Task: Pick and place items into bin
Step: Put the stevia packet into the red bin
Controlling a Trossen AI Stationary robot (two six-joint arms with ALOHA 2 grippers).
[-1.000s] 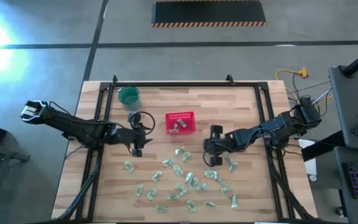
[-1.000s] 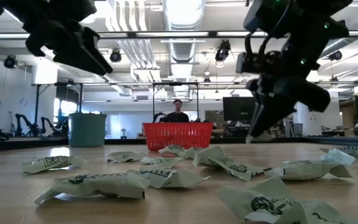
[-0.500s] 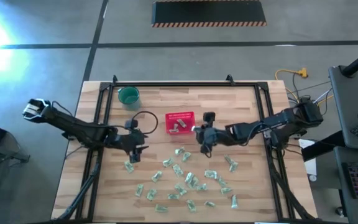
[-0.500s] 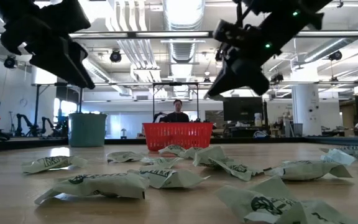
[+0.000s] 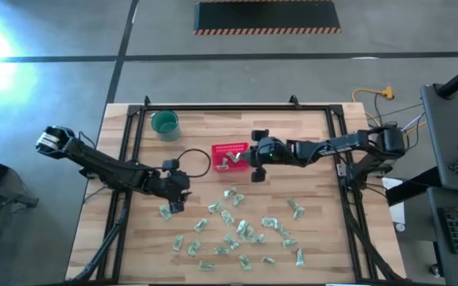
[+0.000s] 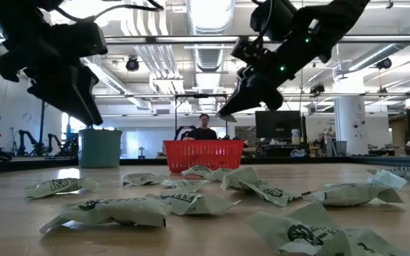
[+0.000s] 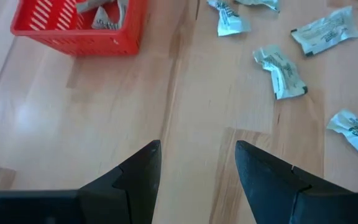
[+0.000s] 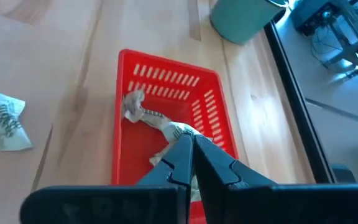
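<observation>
Right claw (image 5: 253,161) has moved from the packet field at centre-right up to the right rim of the bin (image 5: 230,156), frame centre. Its fingers (image 8: 180,163) are pressed together; wrist view shows a packet (image 8: 166,129) in the bin just past the tips, but a grip on it cannot be confirmed.

Left claw (image 5: 175,195) has shifted down-left of the bin, fingers (image 7: 135,180) apart over bare tabletop (image 5: 308,135), nothing between them.

Loose packets (image 5: 237,230) remain scattered lower centre. Cup (image 5: 164,122) upper left.

One red basket (image 5: 230,157), one teal cup (image 5: 164,121), two arms; roughly thirty packets (image 5: 230,217), exact count unclear.
</observation>
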